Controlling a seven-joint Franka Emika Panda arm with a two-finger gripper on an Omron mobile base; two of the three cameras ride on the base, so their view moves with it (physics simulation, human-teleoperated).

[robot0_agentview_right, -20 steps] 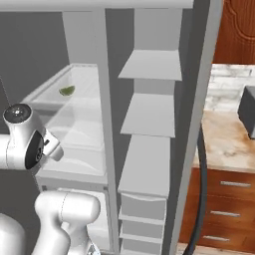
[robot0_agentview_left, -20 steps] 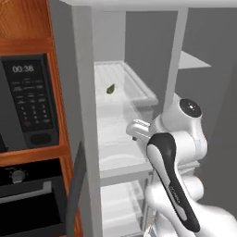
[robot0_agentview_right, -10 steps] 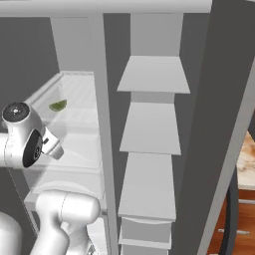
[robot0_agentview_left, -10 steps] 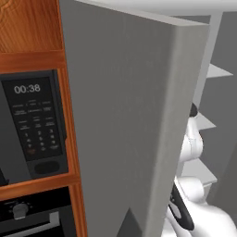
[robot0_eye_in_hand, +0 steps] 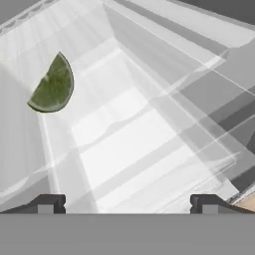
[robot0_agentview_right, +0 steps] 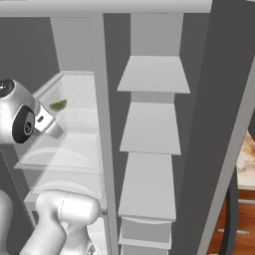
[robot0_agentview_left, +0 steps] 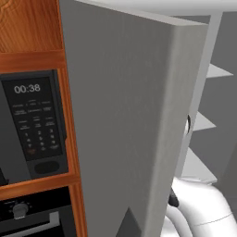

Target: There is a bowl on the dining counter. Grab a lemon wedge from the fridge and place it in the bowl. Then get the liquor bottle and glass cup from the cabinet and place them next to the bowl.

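Observation:
A green lemon wedge (robot0_agentview_right: 58,105) lies near the back left of a clear glass fridge shelf (robot0_agentview_right: 74,149). In the hand view the lemon wedge (robot0_eye_in_hand: 52,87) shows at the upper left, some way ahead of my gripper (robot0_eye_in_hand: 127,205). The two dark fingertips (robot0_eye_in_hand: 47,204) stand wide apart, so the gripper is open with nothing between them. From the right base view my hand (robot0_agentview_right: 49,127) reaches over the front of that shelf, short of the wedge. The bowl, liquor bottle and glass cup are out of view.
The open grey fridge door (robot0_agentview_left: 125,115) stands close in front of the left base camera. A black microwave (robot0_agentview_left: 32,120) and an oven (robot0_agentview_left: 28,217) sit in wooden cabinetry to its left. Fridge shelves (robot0_agentview_right: 152,129) stack at the right; wooden drawers (robot0_agentview_right: 246,219) lie beyond.
The whole picture has shifted: the base has driven closer to the fridge, so the door now covers the left base view and the shelves look larger. The gripper stays open.

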